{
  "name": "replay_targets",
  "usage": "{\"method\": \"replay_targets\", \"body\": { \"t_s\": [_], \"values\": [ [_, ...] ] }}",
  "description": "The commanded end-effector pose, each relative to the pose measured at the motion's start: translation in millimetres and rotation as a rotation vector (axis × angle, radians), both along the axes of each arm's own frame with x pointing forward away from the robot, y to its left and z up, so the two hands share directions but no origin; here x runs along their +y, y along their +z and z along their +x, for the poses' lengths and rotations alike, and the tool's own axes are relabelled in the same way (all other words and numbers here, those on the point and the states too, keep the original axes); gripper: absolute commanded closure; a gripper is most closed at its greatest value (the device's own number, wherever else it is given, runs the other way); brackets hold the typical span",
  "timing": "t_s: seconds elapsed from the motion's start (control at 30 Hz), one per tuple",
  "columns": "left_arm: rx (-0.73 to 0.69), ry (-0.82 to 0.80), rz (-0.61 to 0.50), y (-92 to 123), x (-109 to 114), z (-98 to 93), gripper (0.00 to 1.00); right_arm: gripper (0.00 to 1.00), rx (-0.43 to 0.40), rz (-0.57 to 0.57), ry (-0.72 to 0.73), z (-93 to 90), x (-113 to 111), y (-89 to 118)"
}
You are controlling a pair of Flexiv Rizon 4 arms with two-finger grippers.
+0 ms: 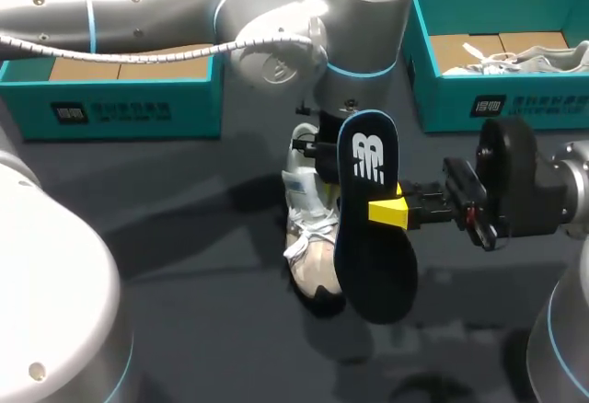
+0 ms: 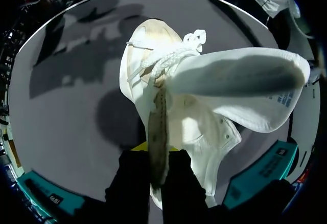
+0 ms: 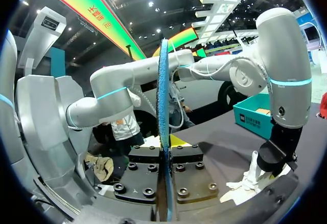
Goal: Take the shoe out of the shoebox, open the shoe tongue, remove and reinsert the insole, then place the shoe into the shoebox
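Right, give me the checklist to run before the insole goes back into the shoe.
1. Insole out of the shoe and clamped in the right gripper: ok.
2. Left gripper shut on the shoe: ok, a thin edge of it is clamped in the left wrist view.
3. Insole lined up lengthwise with the shoe: ok, roughly, by the head view.
4. Shoe opening clear and wide enough: cannot tell, the insole and the left arm hide it.
5. Laces out of the way: ok, bunched over the forefoot, well ahead of the left gripper.
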State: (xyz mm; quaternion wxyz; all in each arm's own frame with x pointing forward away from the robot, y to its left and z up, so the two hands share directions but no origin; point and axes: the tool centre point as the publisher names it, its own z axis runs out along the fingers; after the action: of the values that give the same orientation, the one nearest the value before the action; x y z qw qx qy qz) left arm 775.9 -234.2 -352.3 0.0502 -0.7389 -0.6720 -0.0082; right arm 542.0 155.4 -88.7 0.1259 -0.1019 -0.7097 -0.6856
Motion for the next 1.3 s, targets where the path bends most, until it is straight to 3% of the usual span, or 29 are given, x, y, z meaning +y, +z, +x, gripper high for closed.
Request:
{"method": "replay_targets", "body": {
  "t_s": [0.03, 0.2, 0.27, 0.3, 0.33, 0.37, 0.53, 0.8, 1.2, 1.3],
  "values": [
    [0.004, -0.012, 0.017, -11, -10, 4.0, 1.0, 1.0, 0.001, 0.0, -0.003, -1.0, 1, -1],
    [0.01, -0.03, 0.036, -19, -14, 3.3, 1.0, 1.0, 0.001, 0.0, -0.003, -1.0, 1, -1],
    [0.01, -0.032, 0.037, -20, -15, 3.1, 0.62, 1.0, 0.001, 0.0, -0.003, -1.0, 1, -1],
    [0.009, -0.032, 0.032, -20, -16, 2.9, 0.48, 1.0, 0.001, 0.0, -0.003, -1.0, 1, -1],
    [0.008, -0.03, 0.018, -19, -16, 2.7, 0.03, 1.0, 0.001, 0.0, -0.003, -1.0, 1, -1],
    [0.008, -0.028, 0.002, -13, -17, 2.0, 0.0, 1.0, 0.001, 0.0, -0.003, -1.0, 1, -1],
    [-0.017, -0.008, -0.143, 19, -18, 1.4, 0.0, 1.0, 0.001, 0.0, -0.003, -1.0, 1, -1],
    [0.027, -0.009, -0.539, 107, -14, 9.4, 0.0, 1.0, 0.001, 0.0, -0.003, -1.0, 1, -1],
    [0.027, -0.009, -0.539, 107, -14, 9.4, 0.0, 1.0, 0.001, 0.0, -0.003, -1.0, 1, -1],
    [-0.006, -0.028, -0.634, 107, -8, 0.4, 0.0, 1.0, 0.001, 0.0, -0.003, -1.0, 1, -1]
  ]
}}
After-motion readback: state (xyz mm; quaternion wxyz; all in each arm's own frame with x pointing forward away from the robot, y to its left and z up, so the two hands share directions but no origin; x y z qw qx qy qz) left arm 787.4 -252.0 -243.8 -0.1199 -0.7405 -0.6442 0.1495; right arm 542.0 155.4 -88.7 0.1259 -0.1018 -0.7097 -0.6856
